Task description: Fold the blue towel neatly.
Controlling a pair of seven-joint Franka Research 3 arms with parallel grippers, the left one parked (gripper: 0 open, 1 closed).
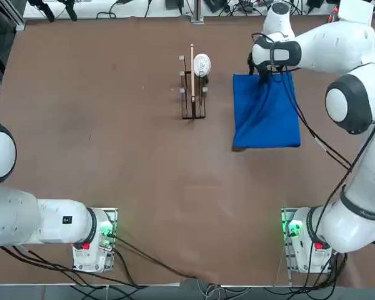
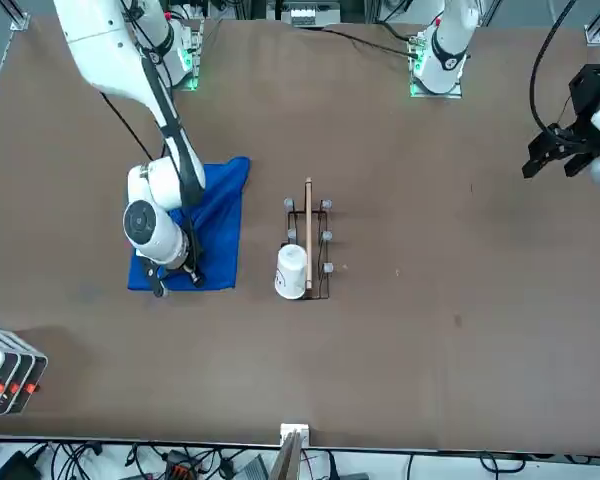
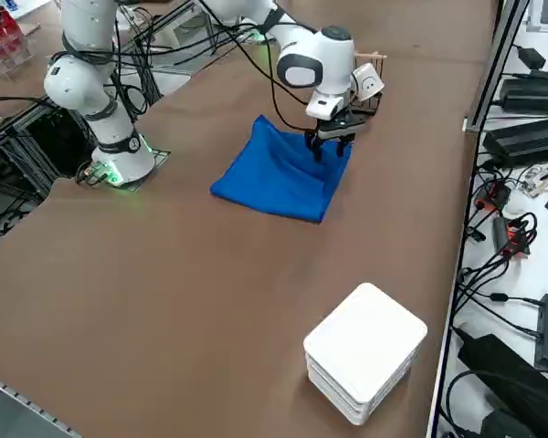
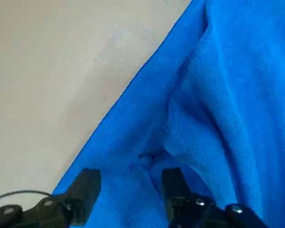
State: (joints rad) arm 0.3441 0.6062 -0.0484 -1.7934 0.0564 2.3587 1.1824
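The blue towel [image 1: 266,119] lies on the table [image 1: 144,187] beside the wooden stand [image 1: 193,94], rumpled near the claw, presumably for a fold in hand. The right claw [image 4: 132,190] is at the towel's far end, its fingers parted on either side of a small crease, likely placed to pinch it. Nothing appears gripped, though contact with the cloth is hard to confirm.

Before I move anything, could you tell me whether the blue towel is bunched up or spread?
Spread mostly flat; the blue towel shows wrinkles under the open right gripper.
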